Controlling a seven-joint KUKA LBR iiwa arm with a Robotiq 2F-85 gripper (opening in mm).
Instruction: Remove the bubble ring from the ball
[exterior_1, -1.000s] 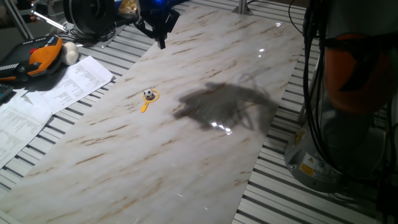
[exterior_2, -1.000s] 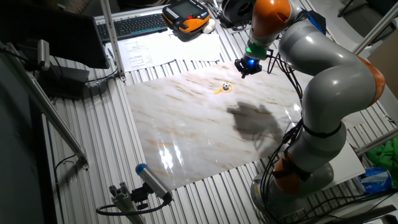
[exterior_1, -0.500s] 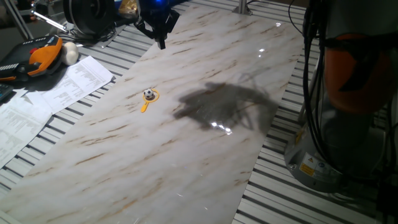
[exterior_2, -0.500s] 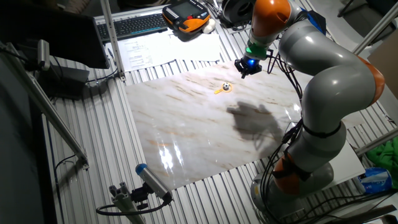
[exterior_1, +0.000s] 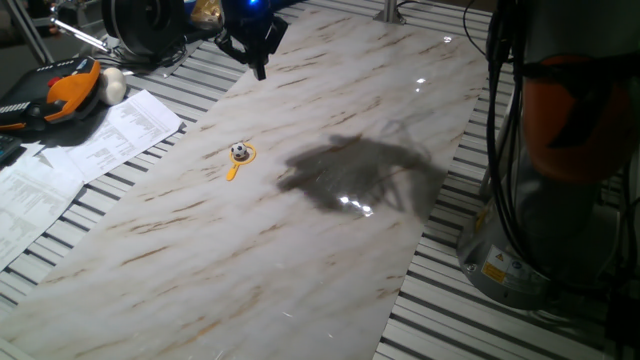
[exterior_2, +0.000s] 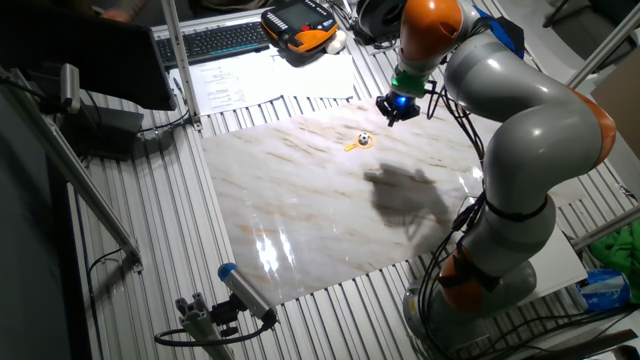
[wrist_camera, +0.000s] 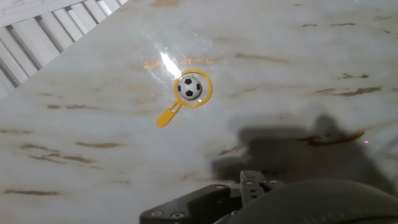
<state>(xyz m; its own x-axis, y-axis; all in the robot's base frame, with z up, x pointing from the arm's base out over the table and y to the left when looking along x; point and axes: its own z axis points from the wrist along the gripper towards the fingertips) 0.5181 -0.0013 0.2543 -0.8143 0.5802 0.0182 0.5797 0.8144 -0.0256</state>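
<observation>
The ball (wrist_camera: 189, 88), tiny and white with dark patches, rests on the marble tabletop inside the loop of the orange-yellow bubble ring (wrist_camera: 206, 89). The ring's short handle (wrist_camera: 166, 117) points to the lower left in the hand view. Both fixed views show the same pair, ball (exterior_1: 239, 151) and ring, with the ring (exterior_1: 234, 171) lying flat around it. My gripper (exterior_1: 261, 68) hangs above the far end of the marble, well apart from the pair, gripper (exterior_2: 392, 111). Its fingers taper to one tip and hold nothing. Only the dark hand body and parts of the fingers show in the hand view.
Printed papers (exterior_1: 70, 150), an orange-and-black pendant (exterior_1: 60, 95) and a plain whitish ball (exterior_1: 113, 86) lie left of the marble slab (exterior_1: 330, 250). A keyboard (exterior_2: 215, 40) sits at the back. The arm's base (exterior_2: 480, 280) stands by the slab's near right side.
The arm has shifted very slightly in the other fixed view, and its shadow moved a little. Ball and ring have not moved.
</observation>
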